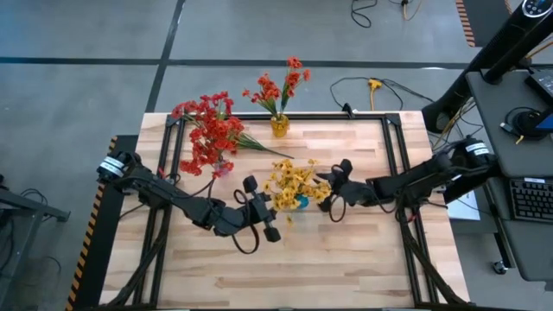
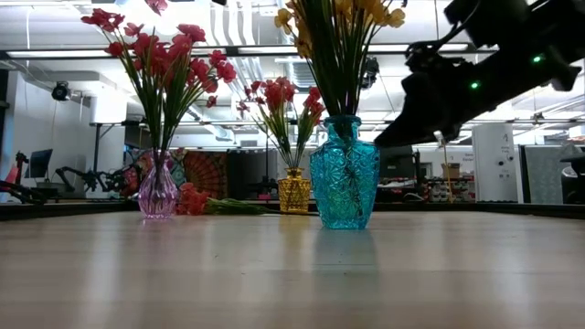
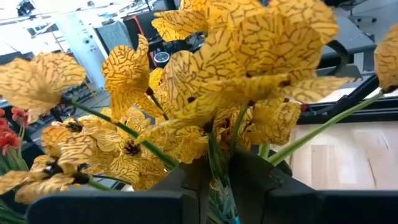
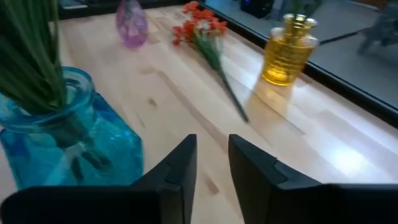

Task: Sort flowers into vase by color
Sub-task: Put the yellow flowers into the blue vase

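A blue vase stands mid-table with a bunch of yellow flowers stuck in it by their stems. My left gripper is at the bunch's left side, among the blooms, shut on one green stem. Just right of the vase, my right gripper hangs above the table, slightly open and holding nothing. Red flowers stand in a pink vase. Orange-red flowers stand in a yellow vase. My left gripper pinches a thin green stem of a yellow sprig between its two fingers, just under the blooms. The fingers reach in from the table's left and lie across the stem. Below them the stem runs down toward the blue vase.
One red sprig lies flat on the table between the pink vase and the yellow vase. The near half of the wooden table holds nothing. Cables and a desk lie beyond the table's far and right edges.
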